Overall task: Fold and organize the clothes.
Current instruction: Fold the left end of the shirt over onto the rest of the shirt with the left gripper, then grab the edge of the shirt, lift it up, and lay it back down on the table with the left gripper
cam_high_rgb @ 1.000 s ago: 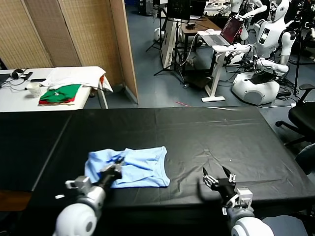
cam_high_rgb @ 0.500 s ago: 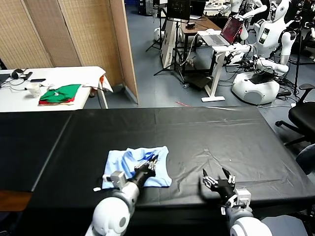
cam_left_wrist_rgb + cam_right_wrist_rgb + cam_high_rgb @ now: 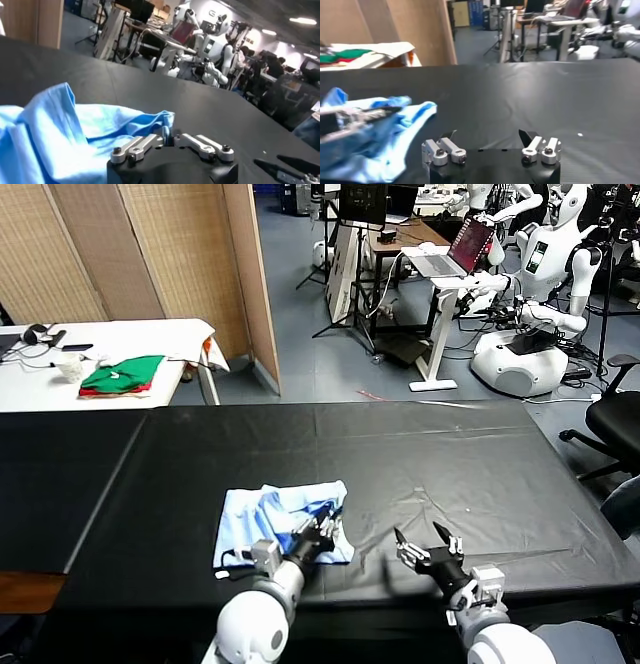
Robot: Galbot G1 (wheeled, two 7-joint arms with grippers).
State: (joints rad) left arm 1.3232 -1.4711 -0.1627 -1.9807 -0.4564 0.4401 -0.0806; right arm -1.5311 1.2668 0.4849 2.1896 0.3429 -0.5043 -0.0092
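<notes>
Tabletop: I see the black cloth-covered tabletop [image 3: 420, 454].
Shirt: the crumpled pale sky-blue thin T-shirt [image 3: 262, 519] lies lower centre-left, long axis left-right.
Left pincer [image 3: 322, 531]: on the shirt's right edge, jaws parting, nearer.
Right pincer [image 3: 427, 548]: lower right, spread, empty.

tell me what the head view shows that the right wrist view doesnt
Only the head view shows the whole bunched T-shirt from above and both grippers together, with the left gripper at the shirt's right edge.

Only the right wrist view shows the right gripper close up, its fingers spread wide over bare tabletop.

Both show the blue T-shirt, the black table, the left gripper at the shirt, and the green-and-red folded garments on the side table.
</notes>
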